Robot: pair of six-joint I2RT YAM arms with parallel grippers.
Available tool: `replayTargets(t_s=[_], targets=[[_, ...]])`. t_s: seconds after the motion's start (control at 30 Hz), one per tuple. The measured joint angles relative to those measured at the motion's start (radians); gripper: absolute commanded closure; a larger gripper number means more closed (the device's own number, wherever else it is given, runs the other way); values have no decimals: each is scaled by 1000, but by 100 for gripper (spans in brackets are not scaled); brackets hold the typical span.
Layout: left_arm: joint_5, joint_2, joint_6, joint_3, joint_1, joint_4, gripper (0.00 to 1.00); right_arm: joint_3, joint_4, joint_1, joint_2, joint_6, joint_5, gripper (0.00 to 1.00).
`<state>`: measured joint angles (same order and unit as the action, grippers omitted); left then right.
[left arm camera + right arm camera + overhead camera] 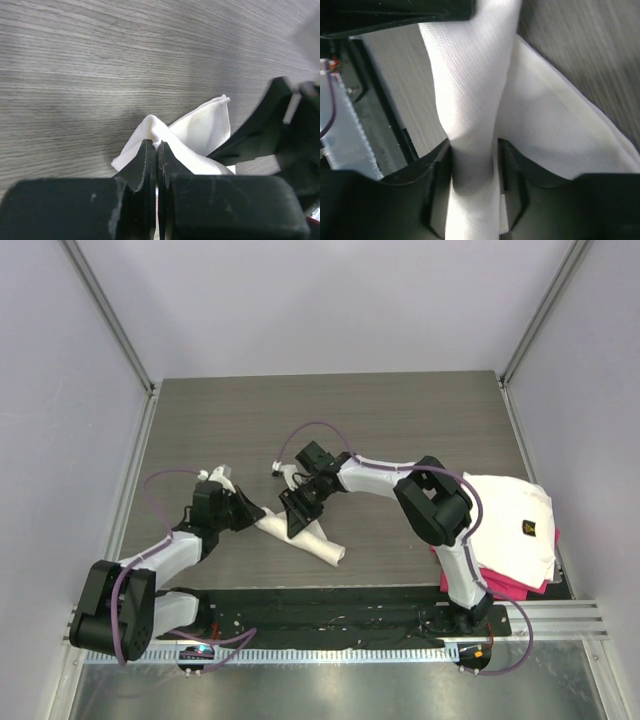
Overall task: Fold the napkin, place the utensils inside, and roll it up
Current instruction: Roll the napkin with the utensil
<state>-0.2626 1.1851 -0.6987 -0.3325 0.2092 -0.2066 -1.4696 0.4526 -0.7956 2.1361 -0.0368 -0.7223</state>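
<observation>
left claw [157,148] pinching napkin [200,127] | right claw [473,146] opening around napkin

Robot lab: white-walled test table [400,420]

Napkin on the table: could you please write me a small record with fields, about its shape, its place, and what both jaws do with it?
napkin: cream-white, gathered into a long creased roll, lying slantwise
place: middle of the table, towards the arms
left jaws: closed on a raised fold of it
right jaws: set around it, the cloth lying between them
spoon: not visible in any view
other cloths: folded white cloth with a dark logo on top of a pink cloth, at the right edge
</observation>
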Motion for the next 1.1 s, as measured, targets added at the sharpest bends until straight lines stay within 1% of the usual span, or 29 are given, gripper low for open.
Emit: replayTargets(t_s=[0.1, 0.17, 0.3, 0.43, 0.57, 0.63, 0.73, 0.83, 0.97, 1.1], targets=[[0, 13, 2, -32, 0, 53, 100, 2, 29, -16, -57, 8, 120, 42], [0, 23, 2, -52, 0, 85, 100, 15, 29, -29, -109, 17, 199, 36], [0, 53, 0, -97, 0, 148, 100, 88, -30, -74, -243, 46, 364, 29], [0, 86, 0, -134, 0, 199, 100, 194, -150, -192, -353, 115, 590, 24], [-1, 111, 0, -156, 0, 226, 100, 263, -249, -327, -359, 208, 795, 22], [-2, 116, 0, -161, 0, 232, 100, 283, -272, -383, -343, 251, 866, 22], [-4, 120, -1, -165, 0, 238, 100, 285, -304, -420, -305, 299, 940, 22], [-6, 123, -1, -170, 0, 245, 100, 285, -331, -423, -271, 335, 993, 22], [-8, 123, -1, -172, 0, 254, 100, 285, -342, -423, -242, 360, 1032, 23], [-8, 123, -1, -175, 0, 264, 100, 286, -346, -423, -219, 376, 1048, 25]])
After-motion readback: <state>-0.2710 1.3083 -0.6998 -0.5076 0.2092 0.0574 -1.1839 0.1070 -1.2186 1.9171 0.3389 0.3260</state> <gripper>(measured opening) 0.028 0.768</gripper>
